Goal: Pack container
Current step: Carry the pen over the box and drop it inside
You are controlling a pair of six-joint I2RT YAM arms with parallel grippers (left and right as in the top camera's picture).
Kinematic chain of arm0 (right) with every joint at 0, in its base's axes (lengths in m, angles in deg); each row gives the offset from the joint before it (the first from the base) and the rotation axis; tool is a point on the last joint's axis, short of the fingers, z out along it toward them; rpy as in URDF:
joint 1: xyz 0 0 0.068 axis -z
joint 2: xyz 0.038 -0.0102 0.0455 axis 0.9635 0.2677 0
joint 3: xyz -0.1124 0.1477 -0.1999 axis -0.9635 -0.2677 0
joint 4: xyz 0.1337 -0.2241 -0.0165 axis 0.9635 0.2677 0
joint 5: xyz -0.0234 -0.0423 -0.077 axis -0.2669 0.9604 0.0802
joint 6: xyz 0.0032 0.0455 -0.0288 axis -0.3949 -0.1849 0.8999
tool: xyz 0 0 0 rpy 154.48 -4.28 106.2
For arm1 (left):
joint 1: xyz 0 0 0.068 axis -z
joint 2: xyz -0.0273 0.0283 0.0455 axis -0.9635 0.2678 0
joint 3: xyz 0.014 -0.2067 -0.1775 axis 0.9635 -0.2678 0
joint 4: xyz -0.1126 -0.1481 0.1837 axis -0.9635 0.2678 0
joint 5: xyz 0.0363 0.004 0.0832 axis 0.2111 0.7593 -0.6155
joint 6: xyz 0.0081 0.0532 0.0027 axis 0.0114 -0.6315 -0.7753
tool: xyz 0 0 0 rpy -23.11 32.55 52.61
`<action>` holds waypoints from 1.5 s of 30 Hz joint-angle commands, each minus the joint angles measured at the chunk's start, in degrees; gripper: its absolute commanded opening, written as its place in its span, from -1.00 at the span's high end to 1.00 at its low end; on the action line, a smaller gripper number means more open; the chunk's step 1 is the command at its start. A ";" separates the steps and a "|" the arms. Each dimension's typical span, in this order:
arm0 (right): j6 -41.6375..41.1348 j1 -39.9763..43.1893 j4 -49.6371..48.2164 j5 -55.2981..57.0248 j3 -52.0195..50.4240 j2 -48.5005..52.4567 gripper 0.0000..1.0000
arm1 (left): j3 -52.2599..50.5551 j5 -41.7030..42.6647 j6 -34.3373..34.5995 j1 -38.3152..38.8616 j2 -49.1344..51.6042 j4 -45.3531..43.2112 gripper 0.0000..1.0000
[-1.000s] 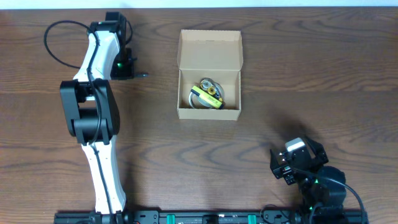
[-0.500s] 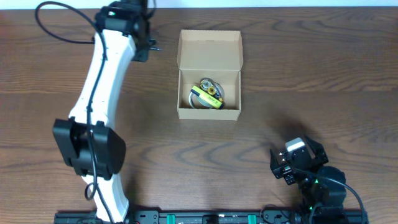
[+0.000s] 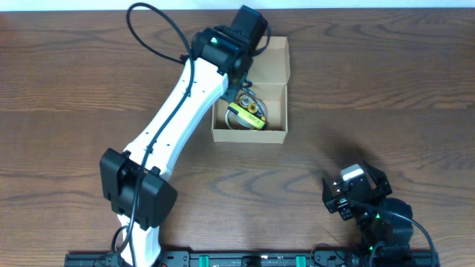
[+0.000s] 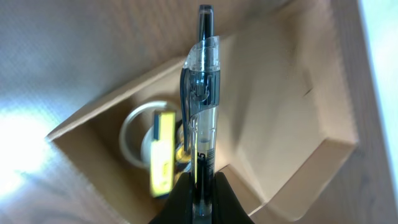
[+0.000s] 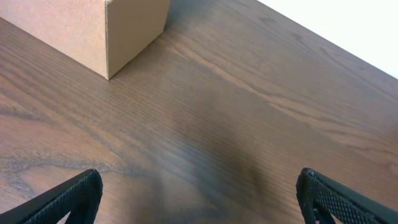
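The container (image 3: 276, 135) is an open light-tan cardboard box at the table's middle back, its flap lid (image 3: 272, 62) folded back. Inside lie a yellow-and-black item (image 3: 247, 116) and a whitish tape roll (image 3: 231, 122). My left gripper (image 3: 242, 77) is over the box's back left part, shut on a clear black pen (image 4: 202, 93) that points out over the box interior (image 4: 267, 118). The yellow item (image 4: 163, 152) and the roll (image 4: 129, 134) show below the pen. My right gripper (image 3: 355, 194) is open and empty at the front right, low over the table (image 5: 199, 193).
The white left arm (image 3: 174, 119) stretches diagonally from its base at the front left to the box. A corner of the box (image 5: 124, 31) shows in the right wrist view. The brown wooden table (image 3: 386, 89) surrounds the box.
My left arm has swung from the table's back left to the right, carrying the pen over the open box. The right arm has not moved.
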 commanded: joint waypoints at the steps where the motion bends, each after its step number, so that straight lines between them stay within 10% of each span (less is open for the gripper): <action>1: -0.66 0.42 0.11 0.11 -0.17 -0.33 -0.98 | 1.11 0.85 -0.46 1.18 -0.50 1.25 0.87; 28: -0.66 0.42 0.11 0.11 -0.15 -0.33 -0.99 | 0.92 5.90 5.84 7.67 16.33 -5.79 0.77; 45: -0.66 0.42 0.11 0.11 -0.17 -0.33 -0.99 | 0.92 1.60 5.84 7.48 12.41 -5.81 0.08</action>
